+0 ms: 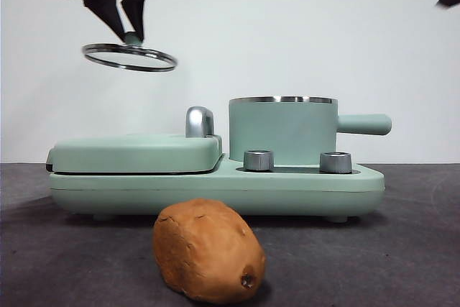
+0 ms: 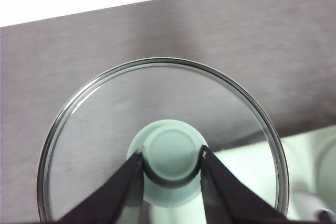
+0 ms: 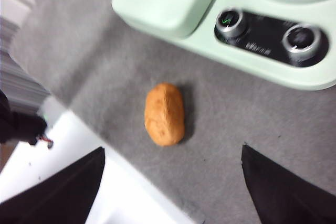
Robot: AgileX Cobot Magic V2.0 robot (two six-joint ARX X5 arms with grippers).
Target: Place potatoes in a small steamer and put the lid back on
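My left gripper point(image 1: 128, 34) is shut on the mint-green knob point(image 2: 170, 160) of the glass lid point(image 1: 129, 57). It holds the lid in the air, high above the flat griddle cover, up and to the left of the steamer. The lid's steel rim point(image 2: 68, 114) shows in the left wrist view. The mint-green steamer point(image 1: 283, 131) stands open on the appliance, its side handle point(image 1: 364, 124) pointing right. The orange-brown potato point(image 1: 208, 250) lies on the grey table in front of the appliance. My right gripper point(image 3: 173, 182) is open, high up, off to the right of the potato point(image 3: 165, 114).
The green appliance base point(image 1: 215, 188) carries a flat griddle cover point(image 1: 135, 153) with a steel handle point(image 1: 199, 121), and two knobs point(image 1: 259, 160) point(image 1: 335, 162). The knobs also show in the right wrist view point(image 3: 230, 22). The table's front edge point(image 3: 126, 174) runs near the potato.
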